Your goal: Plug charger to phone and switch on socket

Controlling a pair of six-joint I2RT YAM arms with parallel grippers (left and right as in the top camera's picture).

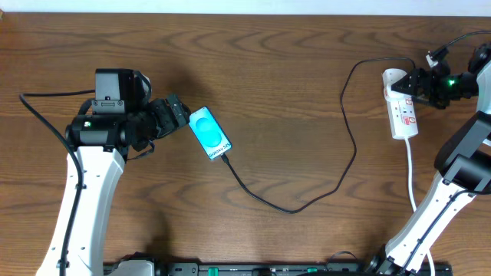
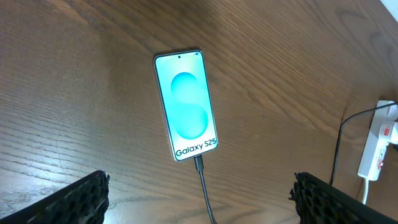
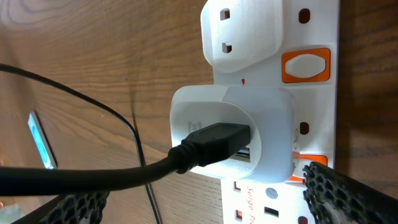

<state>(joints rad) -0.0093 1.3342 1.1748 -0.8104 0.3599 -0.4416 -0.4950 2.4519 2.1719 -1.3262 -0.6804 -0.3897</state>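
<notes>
Phone (image 2: 186, 106) lies just beyond spread left claw (image 2: 202, 194), socket (image 3: 311, 31) beneath spread right claw (image 3: 214, 202)

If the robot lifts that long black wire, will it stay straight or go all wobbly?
Probably floppy: the long thin black cable lies in loose curves. Likely light, being so thin. Tugging might drag the plugged-in turquoise-screened phone.

The table (image 1: 276, 84) is brown wood with a dark, wavy grain, and it fills almost every view. Along its far edge a narrow pale strip (image 1: 230, 4) shows. At the near edge lies a black rail (image 1: 253, 270). The light is even and soft.
</notes>
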